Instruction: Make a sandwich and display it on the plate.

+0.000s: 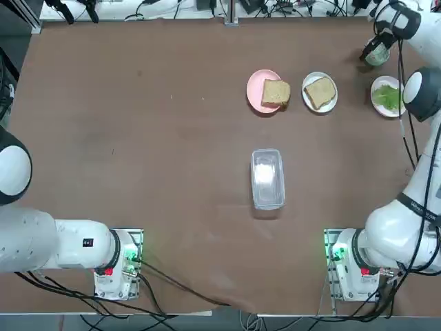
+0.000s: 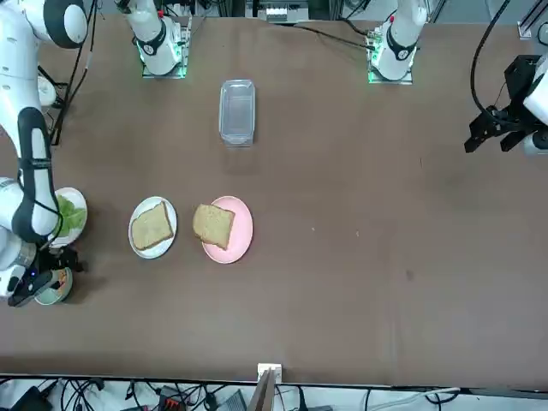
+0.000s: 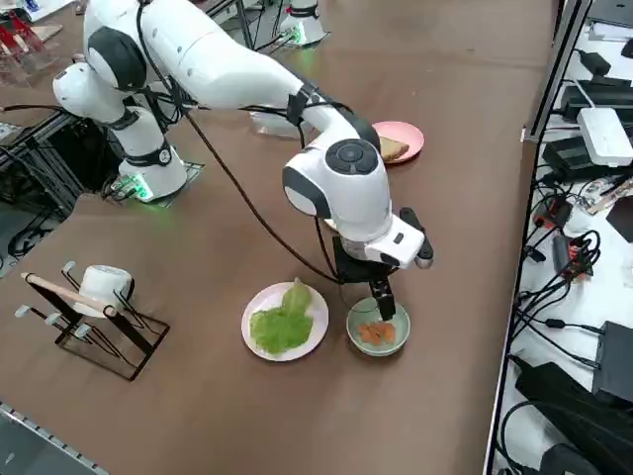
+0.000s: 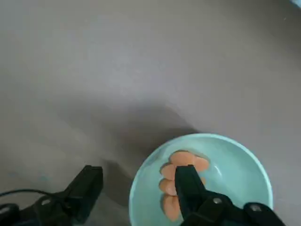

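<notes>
The sandwich's parts lie apart. One toasted bread slice [image 1: 275, 92] rests on a pink plate [image 1: 256, 81]. A second slice [image 1: 320, 92] sits on a white plate [image 1: 307, 81]. A green lettuce leaf [image 3: 282, 325] lies on another white plate [image 3: 316, 315] at the far right. My right gripper [image 3: 381, 302] is down at a pale-green bowl [image 4: 235, 160] of orange slices [image 4: 186, 162] beside the lettuce. It stands open across the bowl's rim: one finger [image 4: 188, 183] is inside over the slices, the other [image 4: 89, 186] outside. Nothing is held.
A clear plastic container [image 1: 267, 178] lies mid-table, nearer the arm bases. In the right side view a black rack with a white mug [image 3: 99, 287] stands near the table's near corner. The table's right edge [image 3: 529, 119] runs close by the bowl, with cables and devices beyond it.
</notes>
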Motion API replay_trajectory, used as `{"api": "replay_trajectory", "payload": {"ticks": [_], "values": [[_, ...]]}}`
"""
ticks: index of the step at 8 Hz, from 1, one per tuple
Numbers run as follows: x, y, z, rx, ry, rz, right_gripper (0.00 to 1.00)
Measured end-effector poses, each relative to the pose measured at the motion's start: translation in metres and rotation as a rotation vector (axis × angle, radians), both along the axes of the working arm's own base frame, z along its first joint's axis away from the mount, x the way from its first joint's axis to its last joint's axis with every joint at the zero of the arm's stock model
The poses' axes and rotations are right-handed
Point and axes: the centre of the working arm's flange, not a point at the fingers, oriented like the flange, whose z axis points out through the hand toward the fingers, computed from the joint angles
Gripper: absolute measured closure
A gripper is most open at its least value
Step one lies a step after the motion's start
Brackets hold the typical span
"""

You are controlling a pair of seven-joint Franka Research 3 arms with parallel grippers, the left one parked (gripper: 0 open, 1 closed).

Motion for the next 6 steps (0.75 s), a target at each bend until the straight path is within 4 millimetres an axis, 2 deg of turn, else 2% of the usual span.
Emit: {"api": "replay_trajectory", "payload": {"ticks": [2, 5, 6], "values": [[-0.001, -0.002, -0.007, -0.006, 0.005, 0.000, 0.22], [0.001, -0.004, -0.003, -0.010, 0.000, 0.000, 0.82], [0.003, -0.006, 0.006, -0.016, -0.007, 0.000, 0.96]]}}
